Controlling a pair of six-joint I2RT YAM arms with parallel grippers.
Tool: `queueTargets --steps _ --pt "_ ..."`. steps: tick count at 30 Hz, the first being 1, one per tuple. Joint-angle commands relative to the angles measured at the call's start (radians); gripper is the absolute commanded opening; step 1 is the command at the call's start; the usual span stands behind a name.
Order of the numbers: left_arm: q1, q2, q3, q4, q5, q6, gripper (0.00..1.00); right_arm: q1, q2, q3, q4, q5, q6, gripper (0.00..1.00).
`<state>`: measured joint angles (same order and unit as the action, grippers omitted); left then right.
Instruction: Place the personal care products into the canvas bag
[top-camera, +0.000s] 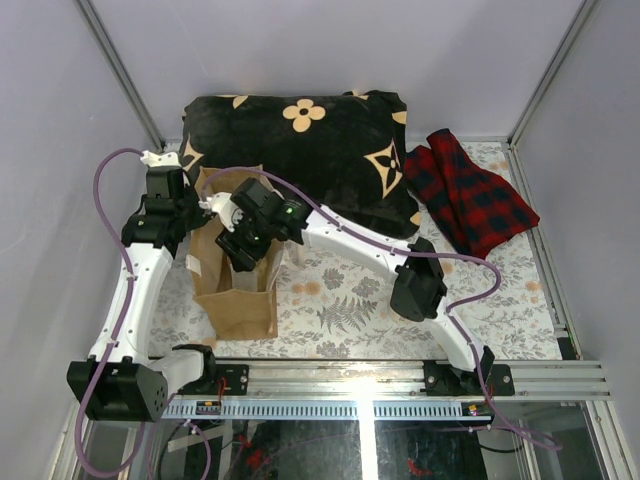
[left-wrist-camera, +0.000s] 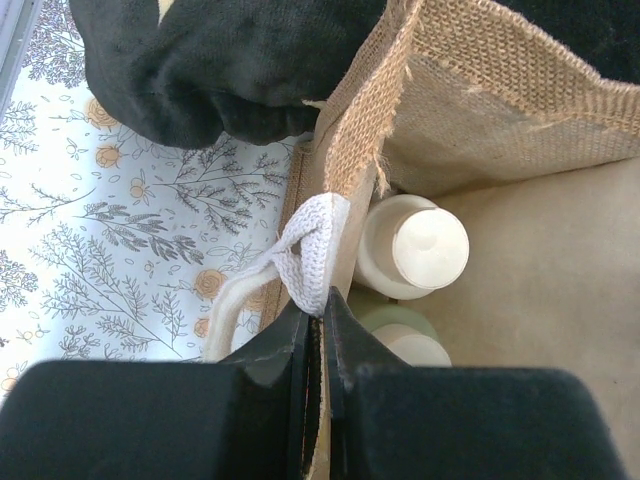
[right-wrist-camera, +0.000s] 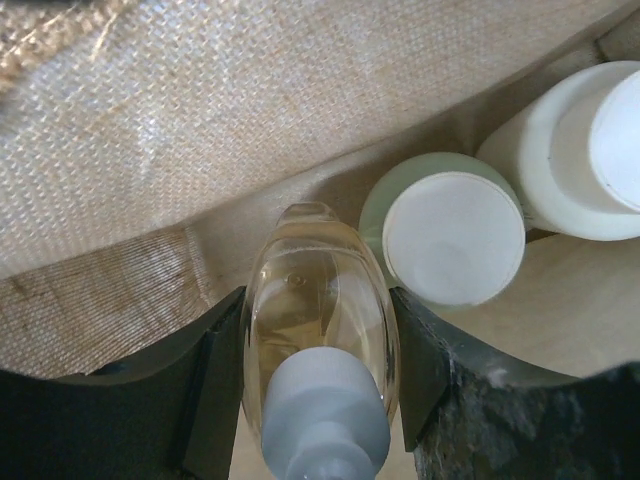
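The canvas bag (top-camera: 240, 305) stands upright at the left of the table. My left gripper (top-camera: 198, 222) is shut on the bag's rim, right at the pale knitted handle (left-wrist-camera: 310, 250), in the left wrist view (left-wrist-camera: 322, 302). My right gripper (top-camera: 245, 250) reaches down into the bag, shut on the clear amber bottle (right-wrist-camera: 318, 300), jaws on both its sides. Inside the bag stand an olive-green bottle (right-wrist-camera: 450, 235) and a cream bottle (right-wrist-camera: 590, 150), both also in the left wrist view (left-wrist-camera: 400, 335) (left-wrist-camera: 415, 245). The second cream bottle is hidden.
A black floral cloth (top-camera: 300, 150) lies bunched right behind the bag. A red plaid cloth (top-camera: 470, 195) lies at the back right. A floral tablecloth (top-camera: 350, 300) covers the table. A metal rail (top-camera: 400, 385) runs along the near edge. Walls close in on both sides.
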<state>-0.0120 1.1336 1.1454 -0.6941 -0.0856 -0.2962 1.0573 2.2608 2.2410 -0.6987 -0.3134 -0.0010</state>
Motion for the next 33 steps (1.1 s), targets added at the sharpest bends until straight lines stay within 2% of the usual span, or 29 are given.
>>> queueTargets --steps 1,4,11,17,20,25,33 --pt "0.002 -0.011 0.003 0.040 0.010 -0.006 0.00 0.029 -0.041 0.078 0.056 0.079 -0.056 0.07" --pt "0.002 -0.010 0.006 0.040 0.012 -0.004 0.00 0.029 -0.058 0.053 0.057 0.091 -0.058 0.19" --pt "0.003 -0.006 0.014 0.041 0.011 -0.002 0.00 0.030 -0.100 0.006 0.063 0.094 -0.064 0.53" --pt "0.002 -0.006 0.014 0.040 0.008 0.000 0.00 0.030 -0.137 -0.026 0.088 0.086 -0.049 0.73" --pt "0.003 -0.007 0.012 0.040 0.009 -0.001 0.00 0.030 -0.154 -0.040 0.105 0.079 -0.037 0.79" --pt "0.002 -0.007 0.013 0.042 0.009 -0.003 0.00 0.029 -0.180 -0.048 0.116 0.077 -0.024 0.80" --pt "0.002 0.000 0.019 0.040 0.006 -0.004 0.00 0.000 -0.299 -0.103 0.093 0.199 -0.016 0.86"
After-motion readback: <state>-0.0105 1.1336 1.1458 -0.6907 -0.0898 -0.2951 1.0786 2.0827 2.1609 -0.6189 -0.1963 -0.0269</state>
